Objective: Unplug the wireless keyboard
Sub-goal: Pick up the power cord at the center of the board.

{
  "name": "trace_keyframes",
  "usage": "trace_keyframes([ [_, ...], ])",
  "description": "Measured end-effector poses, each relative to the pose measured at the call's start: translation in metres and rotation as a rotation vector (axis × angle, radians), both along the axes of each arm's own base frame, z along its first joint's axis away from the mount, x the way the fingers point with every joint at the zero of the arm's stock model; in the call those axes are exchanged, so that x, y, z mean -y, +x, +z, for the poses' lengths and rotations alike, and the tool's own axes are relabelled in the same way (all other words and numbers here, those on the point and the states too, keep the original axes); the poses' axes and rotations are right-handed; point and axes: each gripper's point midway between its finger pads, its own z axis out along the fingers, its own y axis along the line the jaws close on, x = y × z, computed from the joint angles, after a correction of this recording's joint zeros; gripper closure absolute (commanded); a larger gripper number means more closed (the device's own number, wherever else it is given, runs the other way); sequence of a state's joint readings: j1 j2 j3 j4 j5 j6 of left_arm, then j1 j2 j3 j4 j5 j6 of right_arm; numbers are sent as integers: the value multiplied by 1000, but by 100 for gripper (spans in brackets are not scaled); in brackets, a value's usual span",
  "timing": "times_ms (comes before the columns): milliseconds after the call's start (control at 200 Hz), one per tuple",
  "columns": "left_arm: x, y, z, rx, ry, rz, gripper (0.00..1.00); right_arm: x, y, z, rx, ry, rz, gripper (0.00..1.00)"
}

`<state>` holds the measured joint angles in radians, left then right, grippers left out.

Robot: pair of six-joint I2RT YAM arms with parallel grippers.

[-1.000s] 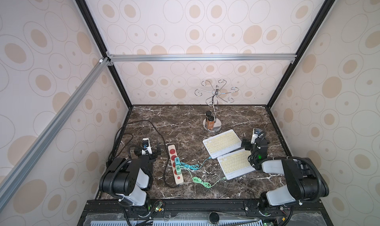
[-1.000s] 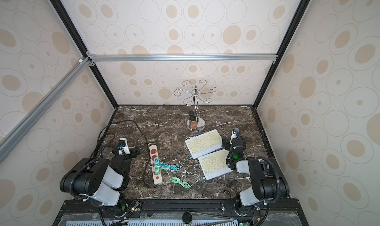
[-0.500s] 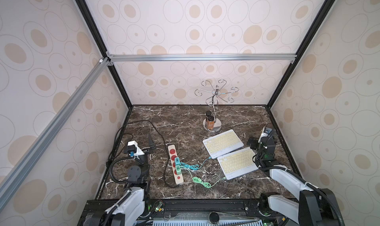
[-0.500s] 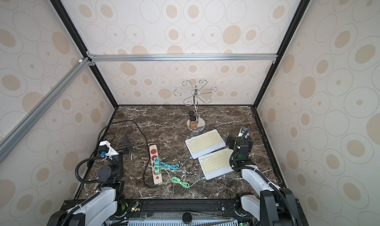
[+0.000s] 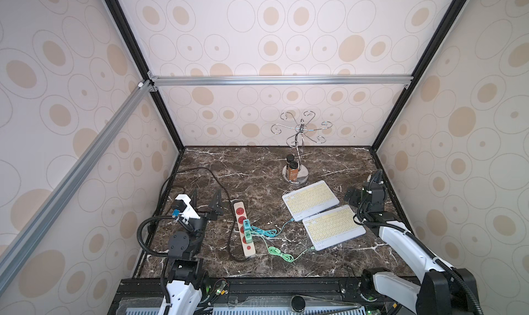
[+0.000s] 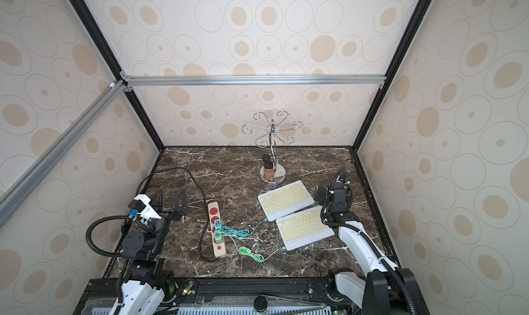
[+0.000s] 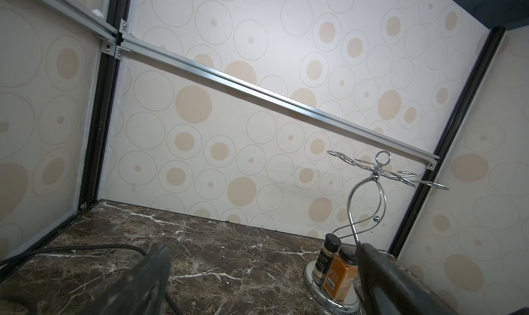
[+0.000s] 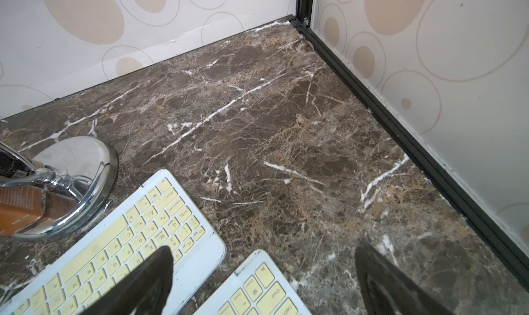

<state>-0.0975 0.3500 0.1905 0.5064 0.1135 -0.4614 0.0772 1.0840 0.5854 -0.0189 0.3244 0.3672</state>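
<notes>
Two white keyboards with yellow keys lie side by side on the marble table, a far keyboard (image 5: 310, 200) (image 8: 120, 242) and a near keyboard (image 5: 333, 227) (image 8: 257, 287). A blue cable (image 5: 279, 230) runs from the far one, and a green cable (image 5: 282, 253) from the near one, to adapters on a white power strip (image 5: 244, 233). My right gripper (image 5: 356, 200) (image 8: 263, 247) hangs open over the keyboards' right ends, holding nothing. My left gripper (image 5: 206, 202) (image 7: 262, 247) is open and empty, left of the power strip.
A chrome hook stand (image 5: 296, 176) with two spice bottles (image 5: 292, 167) on its base stands behind the keyboards. The strip's black cable (image 5: 217, 182) loops across the left side near my left gripper. The right wall (image 8: 429, 98) is close to my right arm.
Both arms have unfolded from a crouched pose and stretched out over the table. Both grippers stayed open. Keyboards, cables and power strip have not moved.
</notes>
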Motion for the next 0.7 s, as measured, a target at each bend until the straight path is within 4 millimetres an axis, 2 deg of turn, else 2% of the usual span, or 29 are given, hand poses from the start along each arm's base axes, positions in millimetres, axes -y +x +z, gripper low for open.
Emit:
trace_keyframes([
  [185,8,12,3,-127,-70,-59,0,1,-13,0,34,19,-12,0],
  [280,-1,27,-2,-282,-172,-2,0,0,-22,-5,58,28,-1,0],
  [325,-7,31,3,-322,-216,33,0,0,-25,-6,67,29,-2,0],
  [445,-12,33,7,-331,-278,53,0,8,-31,-2,97,38,-59,0],
  [555,0,37,4,-348,-271,-9,0,15,-37,10,144,52,-117,0],
  [700,24,67,-10,-440,-205,-114,0,15,-39,11,168,71,-121,0],
])
